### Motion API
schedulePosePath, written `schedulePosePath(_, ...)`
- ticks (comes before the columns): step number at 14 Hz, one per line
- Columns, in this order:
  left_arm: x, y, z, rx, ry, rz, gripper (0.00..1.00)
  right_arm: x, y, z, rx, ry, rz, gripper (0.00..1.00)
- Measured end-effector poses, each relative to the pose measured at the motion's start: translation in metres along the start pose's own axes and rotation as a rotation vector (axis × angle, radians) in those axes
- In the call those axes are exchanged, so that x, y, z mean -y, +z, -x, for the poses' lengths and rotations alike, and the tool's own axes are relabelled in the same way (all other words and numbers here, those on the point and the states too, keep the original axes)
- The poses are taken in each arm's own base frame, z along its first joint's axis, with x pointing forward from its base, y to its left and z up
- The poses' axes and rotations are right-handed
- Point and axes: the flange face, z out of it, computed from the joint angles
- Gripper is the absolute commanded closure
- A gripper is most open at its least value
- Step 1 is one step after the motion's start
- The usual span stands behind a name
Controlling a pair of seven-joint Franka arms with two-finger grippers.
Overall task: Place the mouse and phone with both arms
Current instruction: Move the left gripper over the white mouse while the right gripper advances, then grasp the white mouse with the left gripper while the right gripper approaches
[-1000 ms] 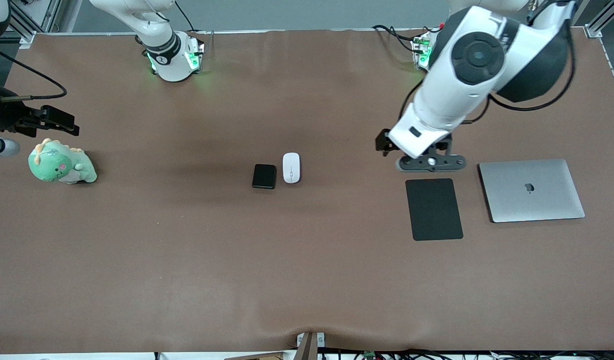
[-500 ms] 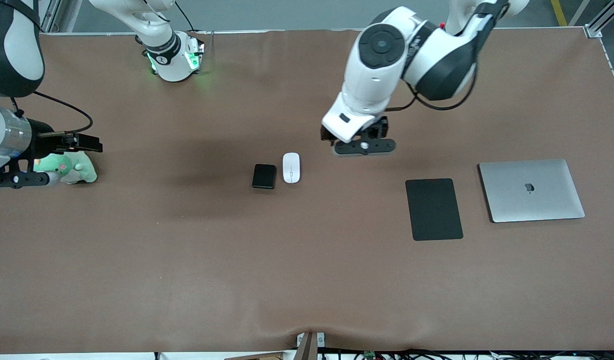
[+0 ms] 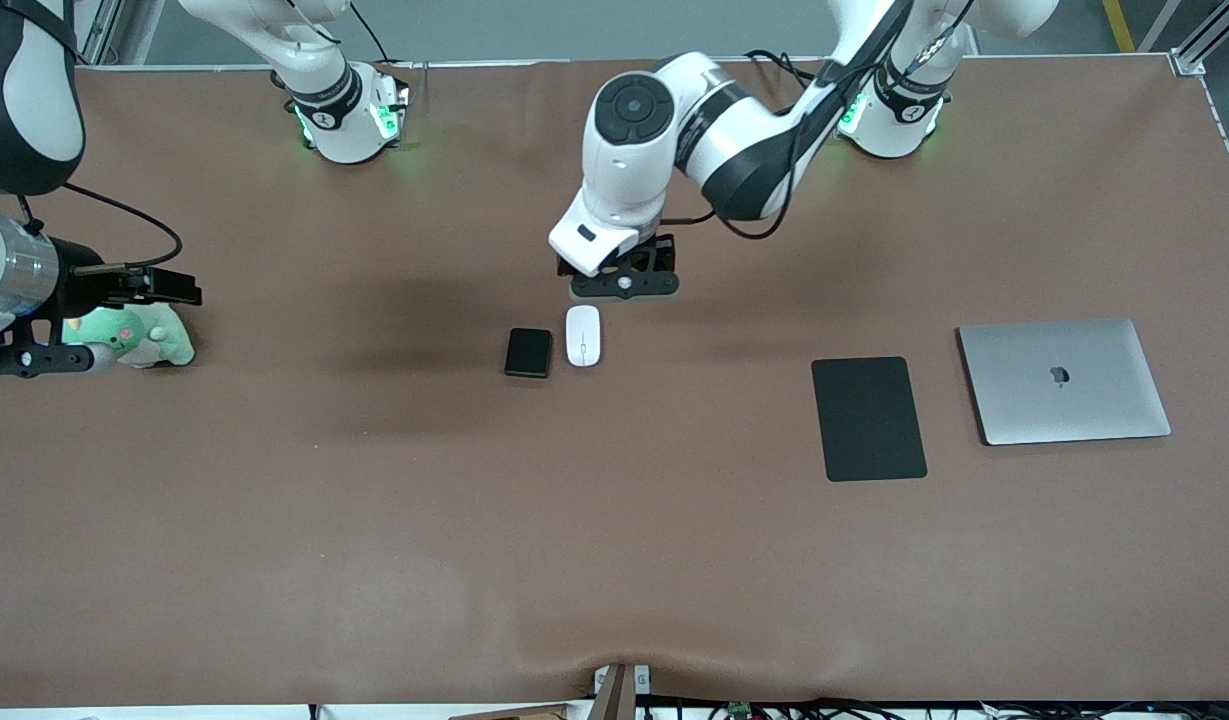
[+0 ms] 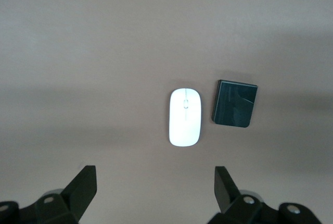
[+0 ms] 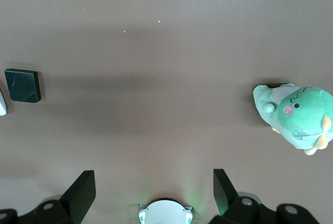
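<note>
The left end effector [image 3: 624,285] hangs with its fingers spread wide and empty over the worktop [image 3: 614,560], just short of the mouse [image 3: 583,335], which lies a little nearer the front camera with its long axis running toward that camera. The phone [image 3: 529,352] sits just beside the mouse, toward the right arm's end. The right end effector [image 3: 34,358], also wide and empty, is well apart over the green plush dinosaur [image 3: 144,338] (so the left arm is far nearer). The mouse is glossy white, oval; the phone a flat black slab with rounded corners.
</note>
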Motion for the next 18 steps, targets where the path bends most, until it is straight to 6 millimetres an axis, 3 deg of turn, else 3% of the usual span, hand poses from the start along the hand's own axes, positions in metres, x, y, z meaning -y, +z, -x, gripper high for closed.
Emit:
schedulePosePath(4,-0.008,0.058,-0.012,-0.024,-0.027,-0.018,0.00,0.004,0.001,0.000,0.005,0.023,-0.017,0.00)
schedulePosePath(7,-0.025,0.105,0.012,-0.036,-0.006,-0.086,0.00,0.019,0.003,0.001,0.023,0.073,-0.062,0.00)
schedulePosePath(11,-0.042,0.128,0.021,-0.066,-0.040,-0.105,0.00,0.047,0.007,0.000,0.036,0.047,-0.075,0.00)
schedulePosePath(18,-0.042,0.180,0.008,-0.073,-0.099,-0.077,0.00,0.062,0.019,-0.008,0.062,0.063,-0.087,0.00)
